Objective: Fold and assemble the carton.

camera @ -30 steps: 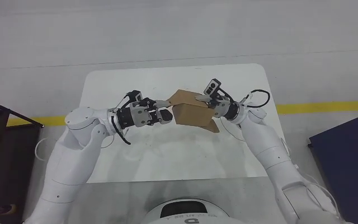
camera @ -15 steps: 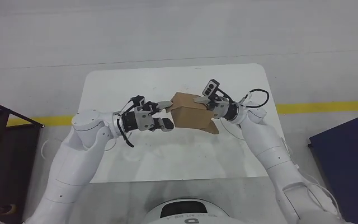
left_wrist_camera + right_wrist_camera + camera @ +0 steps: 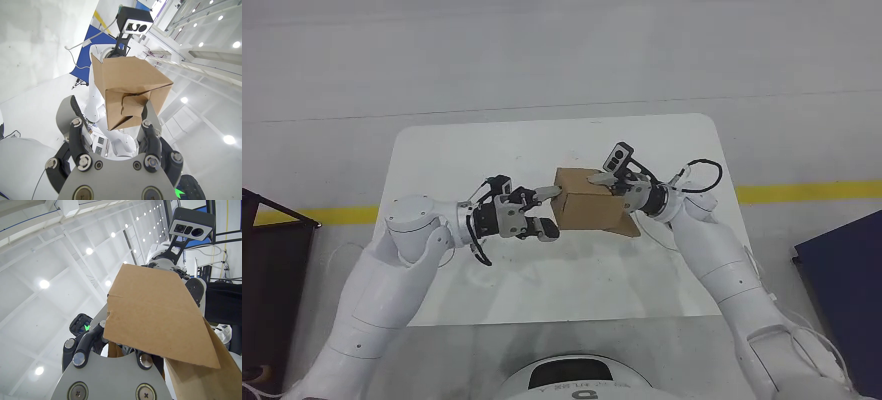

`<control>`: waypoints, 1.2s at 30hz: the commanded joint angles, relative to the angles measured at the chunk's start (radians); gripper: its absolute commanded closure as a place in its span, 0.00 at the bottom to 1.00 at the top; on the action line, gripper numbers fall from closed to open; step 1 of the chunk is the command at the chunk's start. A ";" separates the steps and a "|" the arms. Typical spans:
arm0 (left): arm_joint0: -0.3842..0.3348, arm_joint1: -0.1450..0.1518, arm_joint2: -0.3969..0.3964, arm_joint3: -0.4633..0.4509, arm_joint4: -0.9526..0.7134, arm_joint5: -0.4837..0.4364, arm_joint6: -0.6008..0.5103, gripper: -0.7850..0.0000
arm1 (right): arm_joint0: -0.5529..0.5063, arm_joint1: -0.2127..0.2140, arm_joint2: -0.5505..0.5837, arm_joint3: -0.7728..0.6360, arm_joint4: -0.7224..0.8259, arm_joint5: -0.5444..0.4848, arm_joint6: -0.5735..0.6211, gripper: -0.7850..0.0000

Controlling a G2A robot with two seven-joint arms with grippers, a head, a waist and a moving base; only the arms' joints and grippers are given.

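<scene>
- Left end effector [image 3: 549,211] has slid right, up to the carton [image 3: 590,200], and the carton now sits more level.
- Its fingers are spread wide open, and one fingertip [image 3: 146,108] touches the folded flaps on the carton's left end.
- Right end effector [image 3: 612,186] is clamped tight on the carton's right side.
- Brown carton hangs above the middle of the white tabletop [image 3: 442,160], between both arms.

Carton [image 3: 592,205] — brown, squared up, held over middle of table [image 3: 442,150], loose flap jutting toward right edge. Left gripper [image 3: 545,211] at carton's left end, fingers [image 3: 538,191] spread; one nearer far edge touches cardboard. Right gripper [image 3: 604,181] clamped on carton's top edge, right side. Yellow floor line [image 3: 802,190] beyond table's side edges.
</scene>
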 commanded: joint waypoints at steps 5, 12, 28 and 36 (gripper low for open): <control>0.001 0.002 0.018 -0.002 0.018 -0.006 0.003 0.33 | -0.001 0.000 -0.002 0.001 0.007 -0.003 0.001 1.00; 0.002 0.004 0.029 -0.005 0.020 -0.013 0.013 0.35 | 0.000 0.001 -0.004 0.005 0.014 0.000 0.004 1.00; -0.015 0.004 0.055 -0.006 0.016 -0.026 0.042 0.34 | -0.003 0.005 -0.005 0.006 0.021 0.000 0.014 1.00; -0.038 0.004 0.059 0.000 0.011 -0.027 0.051 0.24 | -0.002 0.006 -0.003 0.008 0.027 -0.004 0.014 1.00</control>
